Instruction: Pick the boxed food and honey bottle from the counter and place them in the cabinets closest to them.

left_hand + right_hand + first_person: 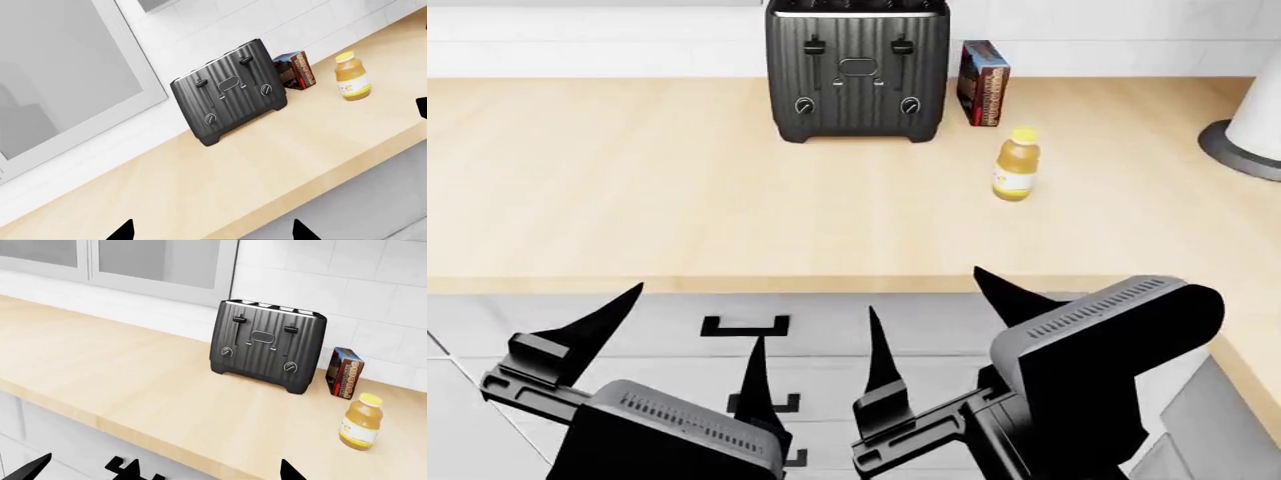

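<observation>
The honey bottle (1016, 165) (351, 76) (361, 421), small and amber with a pale label, stands upright on the light wood counter (667, 200) to the right of and in front of the toaster. The boxed food stands beside the toaster. Both grippers hover in front of the counter's front edge, well short of the bottle. My left gripper (681, 345) (213, 232) is open and holds nothing. My right gripper (941, 315) (207, 474) is also open and holds nothing.
A black ribbed toaster (857, 70) stands at the back wall, with a short dark-red box with a blue top (982, 80) beside it. Glass-fronted cabinet doors (133, 265) hang above the counter. Drawers with black handles (747, 325) sit below. A white round base (1241, 140) is at far right.
</observation>
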Controlling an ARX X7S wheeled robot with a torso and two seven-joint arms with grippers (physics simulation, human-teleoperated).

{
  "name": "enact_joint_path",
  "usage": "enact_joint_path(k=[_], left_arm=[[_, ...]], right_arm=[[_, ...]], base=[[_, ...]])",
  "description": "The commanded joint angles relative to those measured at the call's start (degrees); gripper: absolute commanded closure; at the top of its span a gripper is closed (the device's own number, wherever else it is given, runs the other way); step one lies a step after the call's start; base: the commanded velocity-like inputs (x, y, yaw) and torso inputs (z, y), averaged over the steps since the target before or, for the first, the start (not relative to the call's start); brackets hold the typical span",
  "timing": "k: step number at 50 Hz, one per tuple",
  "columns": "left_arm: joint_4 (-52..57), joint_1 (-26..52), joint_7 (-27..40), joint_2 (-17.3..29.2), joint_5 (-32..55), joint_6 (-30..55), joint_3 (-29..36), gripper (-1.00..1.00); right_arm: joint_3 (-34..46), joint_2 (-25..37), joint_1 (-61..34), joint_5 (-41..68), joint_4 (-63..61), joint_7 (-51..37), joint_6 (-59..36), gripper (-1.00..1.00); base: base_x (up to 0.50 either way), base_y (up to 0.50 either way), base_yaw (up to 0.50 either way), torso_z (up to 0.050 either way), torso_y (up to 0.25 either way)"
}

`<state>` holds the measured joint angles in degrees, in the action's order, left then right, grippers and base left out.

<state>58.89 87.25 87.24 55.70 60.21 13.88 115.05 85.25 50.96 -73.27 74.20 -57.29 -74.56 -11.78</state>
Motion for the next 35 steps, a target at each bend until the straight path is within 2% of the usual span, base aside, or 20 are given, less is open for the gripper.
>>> enact_joint_path(k=[1,5,18,28,35], left_arm=[[-0.03,-0.24,-0.09,0.15,-0.21,0.01,-0.05,-1.00],[-0.06,-0.38,-0.11,0.14,-0.35,0.02,-0.07,-1.00],[-0.02,-0.55,-0.03,0.16,-0.37,0.12,-0.25,-1.00],[-0.11,-0.72,-0.14,0.07,-0.31,0.11,-0.44,-1.00],[-0.06,-0.64,-0.23,0.10,-0.18,0.19,-0.57,-1.00]], right_arm=[[0.09,-0.06,0.01,-0.64,-0.24,-0.77,-0.05,-1.00],[0.05,0.19,0.19,-0.04,0.09,0.00,0.63,-1.00],[0.05,0.43,-0.01,0.59,-0.07,0.12,0.93,-1.00],[0.41,-0.10,-0.44,0.91,-0.02,-0.64,0.23,-1.00],[0.58,-0.32,-0.57,1.03,0.03,-0.39,0.09,-1.00]], base=[[0.00,0.00,0.00,0.000,0.000],[0.00,-0.07,0.00,0.000,0.000],[0.00,-0.50,0.00,0.000,0.000],[0.00,-0.02,0.00,0.000,0.000],[0.50,-0.01,0.00,0.000,0.000]])
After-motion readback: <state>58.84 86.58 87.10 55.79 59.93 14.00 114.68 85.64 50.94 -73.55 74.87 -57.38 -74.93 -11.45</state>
